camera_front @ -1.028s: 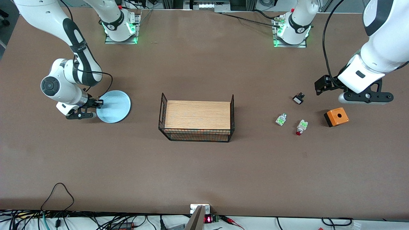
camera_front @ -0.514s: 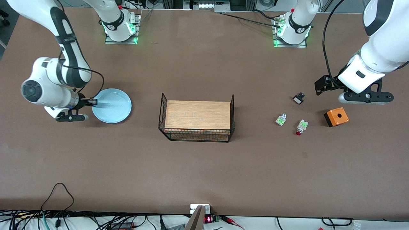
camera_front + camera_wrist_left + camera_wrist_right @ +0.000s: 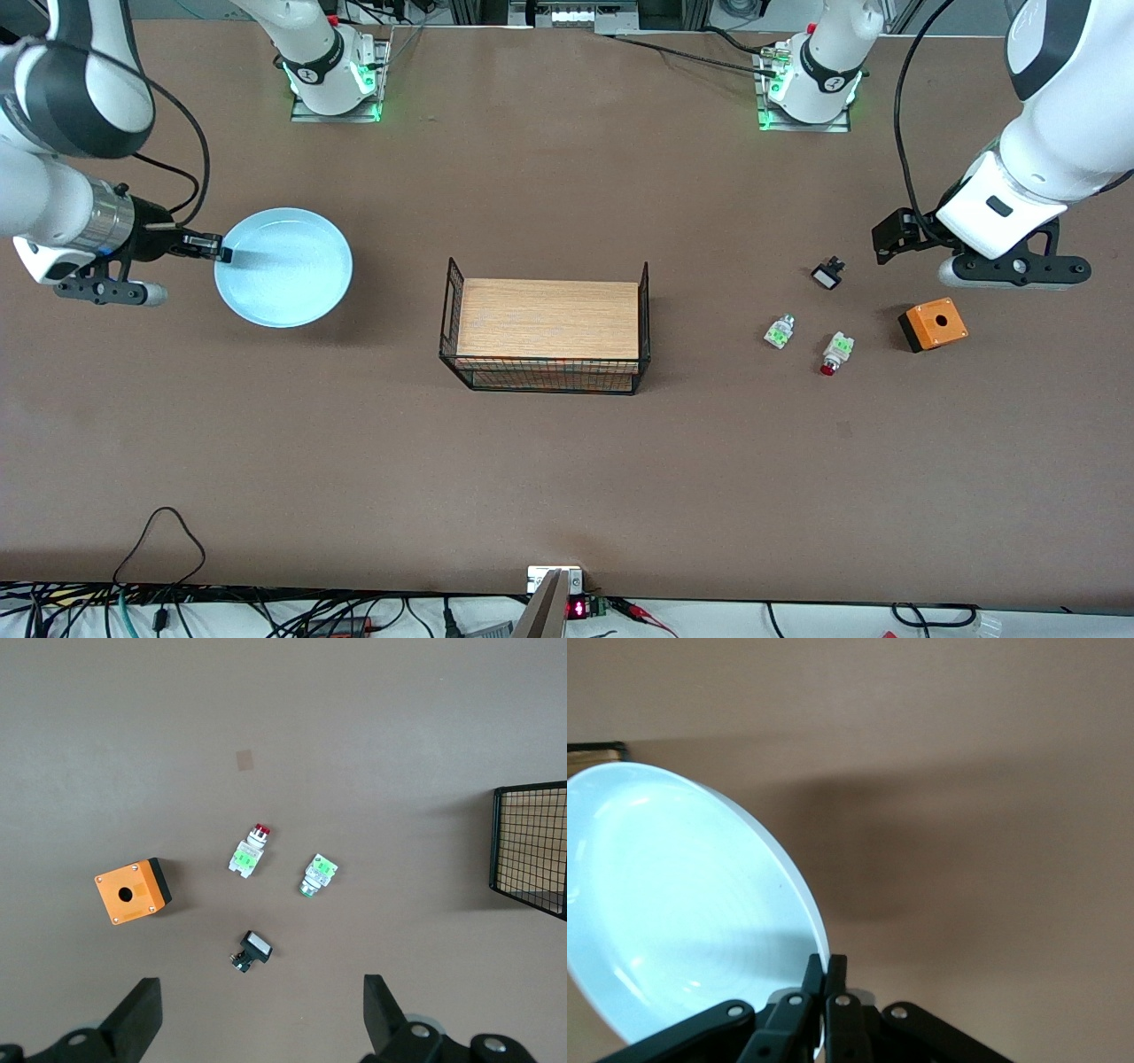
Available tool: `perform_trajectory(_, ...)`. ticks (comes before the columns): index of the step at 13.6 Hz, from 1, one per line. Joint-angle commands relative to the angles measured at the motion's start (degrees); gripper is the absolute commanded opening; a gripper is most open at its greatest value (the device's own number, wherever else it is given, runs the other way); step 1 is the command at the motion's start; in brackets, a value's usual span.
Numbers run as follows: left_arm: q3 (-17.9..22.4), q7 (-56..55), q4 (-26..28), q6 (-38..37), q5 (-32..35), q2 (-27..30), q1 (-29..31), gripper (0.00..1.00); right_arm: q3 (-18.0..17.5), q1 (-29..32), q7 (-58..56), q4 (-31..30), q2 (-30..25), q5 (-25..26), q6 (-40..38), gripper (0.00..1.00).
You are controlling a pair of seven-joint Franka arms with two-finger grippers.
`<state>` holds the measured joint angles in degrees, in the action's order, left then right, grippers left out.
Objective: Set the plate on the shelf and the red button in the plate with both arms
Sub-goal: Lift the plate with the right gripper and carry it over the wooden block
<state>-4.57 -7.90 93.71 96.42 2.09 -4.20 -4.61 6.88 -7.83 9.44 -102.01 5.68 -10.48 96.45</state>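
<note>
The light blue plate (image 3: 283,266) hangs above the table at the right arm's end, with its shadow below it. My right gripper (image 3: 217,252) is shut on the plate's rim; the right wrist view shows the fingers (image 3: 813,979) pinching the rim of the plate (image 3: 673,904). The red button (image 3: 834,352) lies on the table at the left arm's end, also in the left wrist view (image 3: 248,853). My left gripper (image 3: 257,1019) is open and empty, waiting high over the table above the small switches; in the front view it shows only as its body (image 3: 1010,266).
A wire basket with a wooden board (image 3: 547,324) stands mid-table. Near the red button lie a whitish-green switch (image 3: 779,331), a black switch with a white face (image 3: 827,274) and an orange box with a hole (image 3: 932,324).
My right gripper has lifted the plate off the table and carried it up and toward the right arm's end. The left arm has not moved.
</note>
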Motion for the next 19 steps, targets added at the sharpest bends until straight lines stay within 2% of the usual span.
perform_trajectory(1, -0.4, 0.3, -1.9, -1.1, 0.3, -0.7, 0.2, 1.00, -4.0, -0.2, 14.1, 7.7, 1.3, -4.8, -5.4, 0.00)
perform_trajectory(4, -0.4, 0.3, -1.9, -1.2, 0.3, -0.7, 0.2, 1.00, -11.2, -0.3, 31.2, 10.8, 1.4, -5.2, -5.3, 0.00)
perform_trajectory(6, -0.3, 0.3, -1.9, -1.2, 0.3, -0.7, 0.2, 1.00, -14.1, -2.2, 41.8, 11.7, 1.8, -5.2, -4.9, 0.00)
perform_trajectory(12, -0.3, 0.3, -1.9, -1.2, 0.3, -0.7, 0.2, 1.00, -14.4, -14.1, 64.4, 11.7, 5.0, -5.2, 4.8, 0.00)
perform_trajectory(19, -0.4, -0.4, -2.0, -1.9, 0.2, -0.8, 0.2, 1.00, -14.4, -18.6, 69.8, 11.4, 10.1, -4.6, 12.6, 0.00)
